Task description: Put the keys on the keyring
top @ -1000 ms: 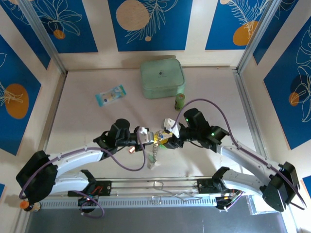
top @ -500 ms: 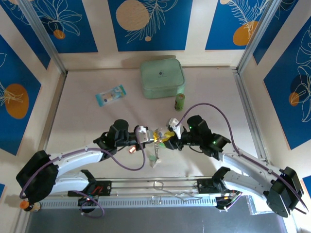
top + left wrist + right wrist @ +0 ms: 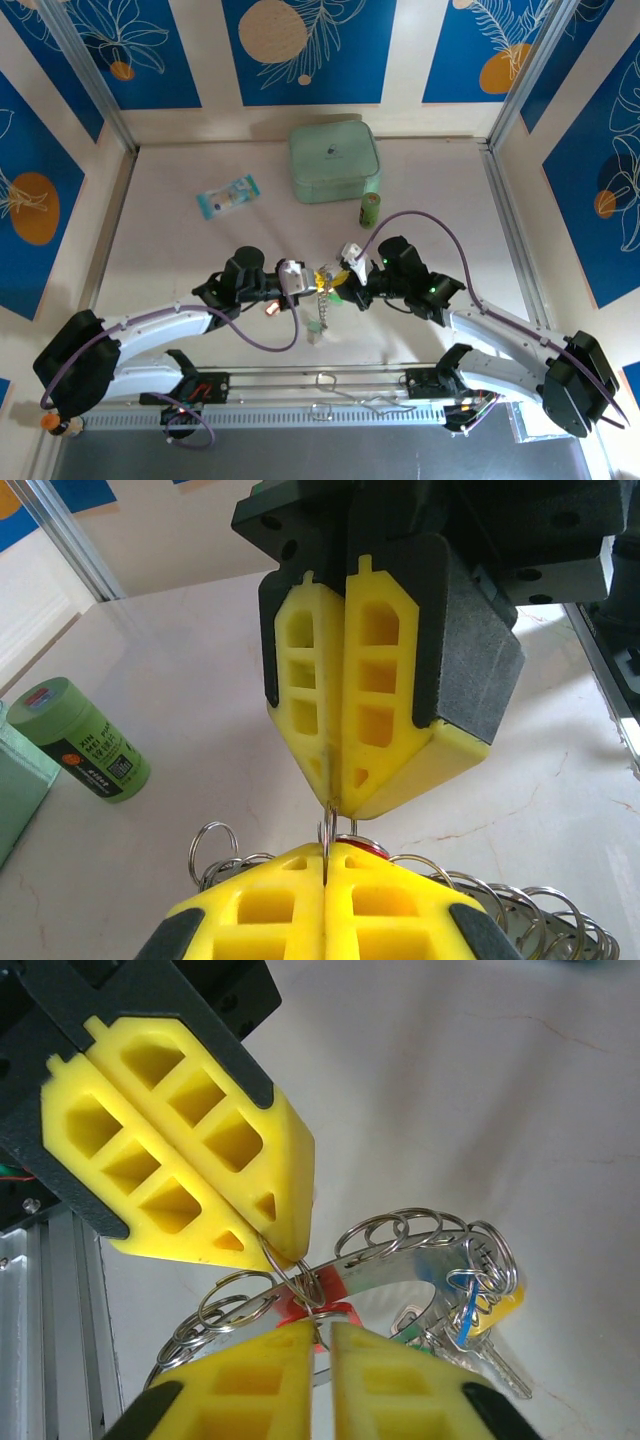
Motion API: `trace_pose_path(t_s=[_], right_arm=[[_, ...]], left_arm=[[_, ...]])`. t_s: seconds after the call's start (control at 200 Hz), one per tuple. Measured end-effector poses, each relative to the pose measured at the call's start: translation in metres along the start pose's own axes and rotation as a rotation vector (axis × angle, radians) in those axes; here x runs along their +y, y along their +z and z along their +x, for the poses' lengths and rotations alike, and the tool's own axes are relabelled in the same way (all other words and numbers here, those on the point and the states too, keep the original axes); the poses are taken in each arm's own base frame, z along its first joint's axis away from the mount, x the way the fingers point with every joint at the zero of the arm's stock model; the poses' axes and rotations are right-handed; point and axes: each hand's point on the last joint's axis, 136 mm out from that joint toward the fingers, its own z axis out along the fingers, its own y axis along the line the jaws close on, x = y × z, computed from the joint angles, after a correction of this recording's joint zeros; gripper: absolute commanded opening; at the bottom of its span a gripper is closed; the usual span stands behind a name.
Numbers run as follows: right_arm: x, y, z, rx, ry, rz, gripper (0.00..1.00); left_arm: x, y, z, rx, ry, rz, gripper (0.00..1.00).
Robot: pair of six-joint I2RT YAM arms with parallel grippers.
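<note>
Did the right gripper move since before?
Yes. The right gripper moved slightly lower and turned a little.

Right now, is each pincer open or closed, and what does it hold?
Left pincer: closed on a small ring of the keyring.
Right pincer: closing on a thin ring of the keyring.

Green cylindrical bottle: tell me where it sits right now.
In the top view the green cylindrical bottle sits just right of the mint-green square case's near corner, beyond the right claw.
</note>
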Motion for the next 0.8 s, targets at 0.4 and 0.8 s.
trace_pose_path(t_s=[0.4, 0.8], right_arm=[[0.000, 0.012, 0.010, 0.045, 0.015, -0.024, 0.00], [0.005, 0.003, -0.003, -0.007, -0.042, -0.020, 0.36]], left_arm=[[-0.002, 0.001, 0.005, 0.007, -0.011, 0.004, 0.00], [-0.003, 0.001, 0.002, -0.017, -0.001, 0.012, 0.00]])
